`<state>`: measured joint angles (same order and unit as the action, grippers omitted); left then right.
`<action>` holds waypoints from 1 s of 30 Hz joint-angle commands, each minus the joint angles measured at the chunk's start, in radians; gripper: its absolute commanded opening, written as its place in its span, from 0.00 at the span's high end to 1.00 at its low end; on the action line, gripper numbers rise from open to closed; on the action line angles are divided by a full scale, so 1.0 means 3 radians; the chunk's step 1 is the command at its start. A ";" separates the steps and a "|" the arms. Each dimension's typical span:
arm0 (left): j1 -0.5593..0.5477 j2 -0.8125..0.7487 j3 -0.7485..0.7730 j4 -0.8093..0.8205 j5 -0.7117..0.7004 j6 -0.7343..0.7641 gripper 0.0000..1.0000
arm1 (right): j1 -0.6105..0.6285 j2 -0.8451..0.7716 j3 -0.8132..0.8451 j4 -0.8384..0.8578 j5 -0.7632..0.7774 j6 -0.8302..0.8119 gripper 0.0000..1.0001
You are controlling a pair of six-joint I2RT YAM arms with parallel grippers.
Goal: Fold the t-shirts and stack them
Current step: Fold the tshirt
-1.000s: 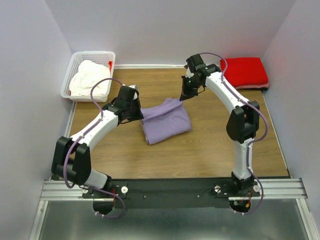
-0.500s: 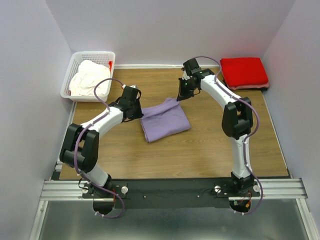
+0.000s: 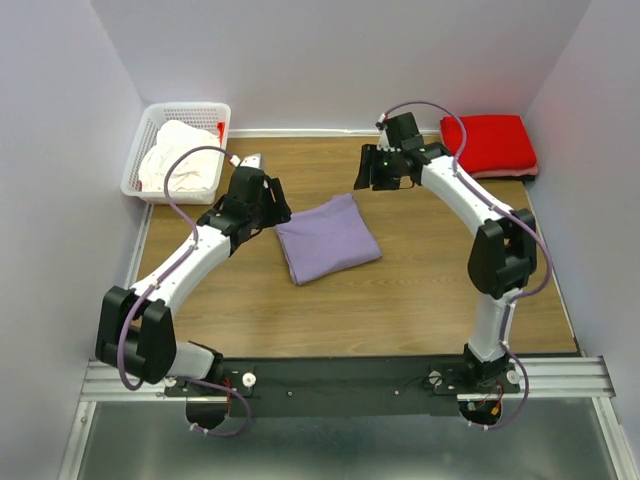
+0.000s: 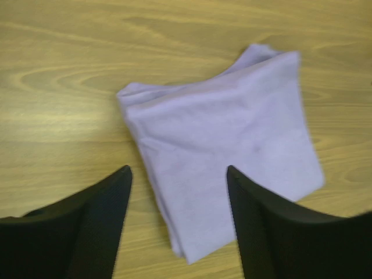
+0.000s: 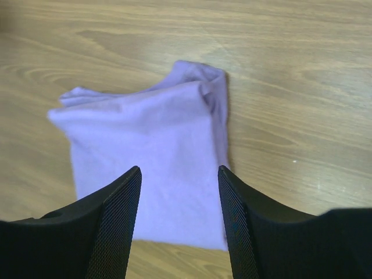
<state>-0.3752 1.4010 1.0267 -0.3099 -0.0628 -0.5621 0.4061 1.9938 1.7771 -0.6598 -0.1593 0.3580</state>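
Done so far: the lavender t-shirt (image 3: 328, 238) lies folded into a compact, roughly square packet, flat on the wooden table (image 3: 400, 300) between the two arms. The red t-shirt (image 3: 488, 143) lies folded at the far right corner of the table, close to the walls.
Left to do: by my reading the task is about halfway. The lavender packet sits well apart from the red one, not yet stacked on it, and the cream-white t-shirt (image 3: 178, 155) is not folded at all.
Fold quality: the lavender edges line up fairly well. One far corner bunches a little, which both wrist views show.
Container: one white lattice basket (image 3: 190, 108) stands at the far left corner of the table.
Contents: the cream-white t-shirt, crumpled in a heap that fills most of the basket. A small red bit (image 3: 219, 128) shows at the basket's far right rim, too small to identify.
Left gripper (image 4: 179, 174): fingers spread wide with nothing between them. It hangs by the left side of the lavender packet, clear of the cloth as far as its wrist view shows.
Right gripper (image 5: 179, 171): fingers spread, pinching nothing, raised beyond the packet's far right corner.
Likely next: probably carrying the lavender packet onto the red one, then fetching the cream-white t-shirt from the basket.
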 commanded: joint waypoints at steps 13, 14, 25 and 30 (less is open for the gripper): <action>0.0222 0.0912 -0.0054 0.1094 0.0613 0.0038 0.50 | -0.0060 0.0495 -0.0622 0.2127 -0.1862 0.0504 0.39; 0.0258 0.1010 0.0003 0.1105 0.0618 0.0048 0.50 | -0.0080 0.0588 -0.0581 0.2168 -0.1887 0.0550 0.39; 0.0555 0.1921 0.0489 0.1064 0.0833 0.0089 0.51 | -0.0489 0.1408 -0.0703 0.3508 -0.2163 0.1450 0.38; 0.0565 0.1835 0.0673 0.0957 0.0813 0.0156 0.48 | -0.0510 0.1025 -0.0932 0.3544 -0.2205 0.1420 0.37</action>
<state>-0.2131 1.9610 1.1995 0.0151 0.1692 -0.5503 0.2634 2.3726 1.5608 0.3367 -0.8024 0.7605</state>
